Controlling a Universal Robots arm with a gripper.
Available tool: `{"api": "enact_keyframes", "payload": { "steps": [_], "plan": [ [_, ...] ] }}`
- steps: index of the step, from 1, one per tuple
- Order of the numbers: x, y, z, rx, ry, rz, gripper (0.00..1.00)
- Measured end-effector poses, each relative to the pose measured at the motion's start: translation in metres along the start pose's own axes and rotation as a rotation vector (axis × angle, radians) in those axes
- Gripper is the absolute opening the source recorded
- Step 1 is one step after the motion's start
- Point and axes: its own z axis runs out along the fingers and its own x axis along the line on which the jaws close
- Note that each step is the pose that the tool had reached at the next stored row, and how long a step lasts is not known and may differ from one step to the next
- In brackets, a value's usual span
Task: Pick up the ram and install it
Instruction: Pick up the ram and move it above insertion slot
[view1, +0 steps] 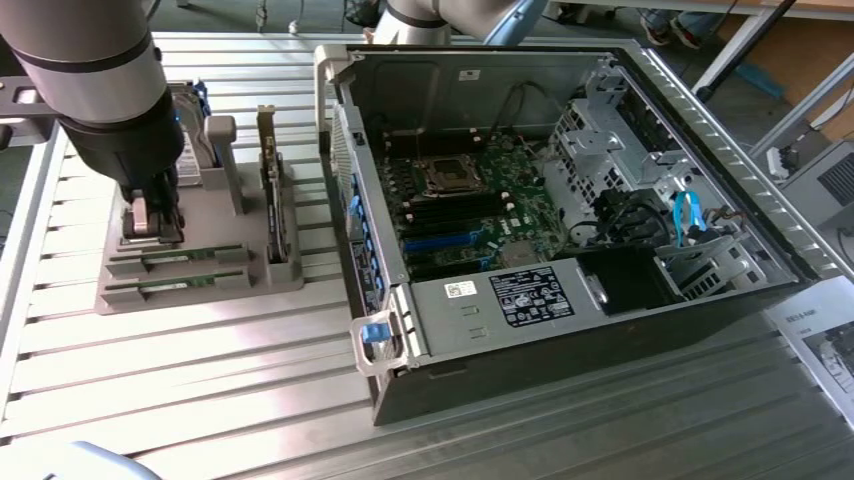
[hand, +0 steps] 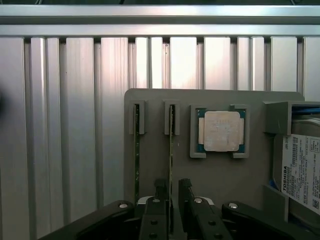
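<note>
Two slim green ram sticks stand on edge in slots of a grey holder. In the wrist view my gripper is open, with its dark fingers on either side of the ram nearest the square silver processor; the fingers look apart from it. The second ram is one slot further out. In the exterior view my gripper hangs low over the holder at the exterior view's left, just above the two ram sticks.
An expansion card stands upright on the holder beside the open computer case, whose motherboard lies exposed. A labelled hard drive sits at the holder's far end. All rests on a ribbed aluminium table.
</note>
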Motion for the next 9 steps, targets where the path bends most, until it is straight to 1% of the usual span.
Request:
{"api": "enact_keyframes", "payload": {
  "steps": [9],
  "plan": [
    [0.0092,0.0000,-0.0002,0.0000,0.0000,0.000,0.24]
  ]
}}
